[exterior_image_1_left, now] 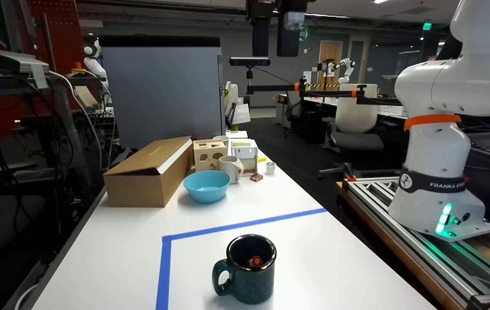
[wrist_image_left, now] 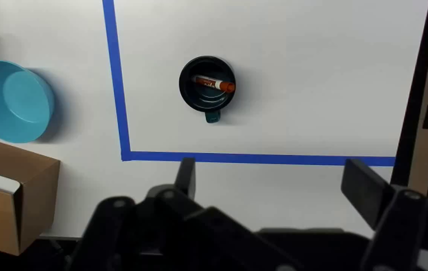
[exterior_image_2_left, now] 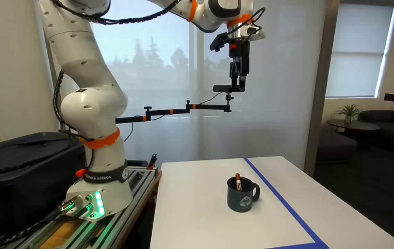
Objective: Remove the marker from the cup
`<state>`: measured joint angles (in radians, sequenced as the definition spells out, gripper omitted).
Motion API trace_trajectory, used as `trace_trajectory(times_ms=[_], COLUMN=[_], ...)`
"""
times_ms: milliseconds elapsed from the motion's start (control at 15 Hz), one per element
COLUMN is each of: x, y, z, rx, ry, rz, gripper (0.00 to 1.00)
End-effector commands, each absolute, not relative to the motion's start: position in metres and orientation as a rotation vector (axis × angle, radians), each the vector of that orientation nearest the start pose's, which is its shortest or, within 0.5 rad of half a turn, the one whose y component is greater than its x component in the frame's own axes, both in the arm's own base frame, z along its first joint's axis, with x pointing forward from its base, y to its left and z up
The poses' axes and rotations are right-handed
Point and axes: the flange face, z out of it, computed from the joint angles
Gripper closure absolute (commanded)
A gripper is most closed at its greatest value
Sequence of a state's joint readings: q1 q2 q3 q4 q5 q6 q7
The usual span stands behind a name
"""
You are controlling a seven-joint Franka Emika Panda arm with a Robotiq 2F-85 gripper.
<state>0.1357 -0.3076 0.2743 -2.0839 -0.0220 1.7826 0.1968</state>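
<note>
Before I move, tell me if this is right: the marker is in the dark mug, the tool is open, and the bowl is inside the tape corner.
Wrong about the bowl: the wrist view shows it outside the tape corner. The rest stands: the marker is in the dark mug and the tool is open.

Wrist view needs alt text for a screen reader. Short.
An orange-red marker sits in a dark teal mug, seen from above on a white table, within a corner marked by blue tape. The open robot gripper spans the bottom, holding nothing. At the left edge are a light blue bowl and a cardboard box.
</note>
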Motion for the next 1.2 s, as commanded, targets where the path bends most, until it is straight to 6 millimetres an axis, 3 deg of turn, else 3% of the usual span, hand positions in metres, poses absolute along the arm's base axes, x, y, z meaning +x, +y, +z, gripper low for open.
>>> trace_trajectory(times_ms=[0,600,733,1133], x=[0.424,0.424,0.426,0.463], y=[0.196,0.196,0.195,0.174], z=[0.55,0.552,0.542,0.493], rx=[-3.225,-3.224,-3.229,-3.167], ry=[-0.333,-0.333,-0.373,-0.903], rz=[-0.042,-0.048,-0.039,-0.007], gripper=[0.0,0.0,0.0,0.0])
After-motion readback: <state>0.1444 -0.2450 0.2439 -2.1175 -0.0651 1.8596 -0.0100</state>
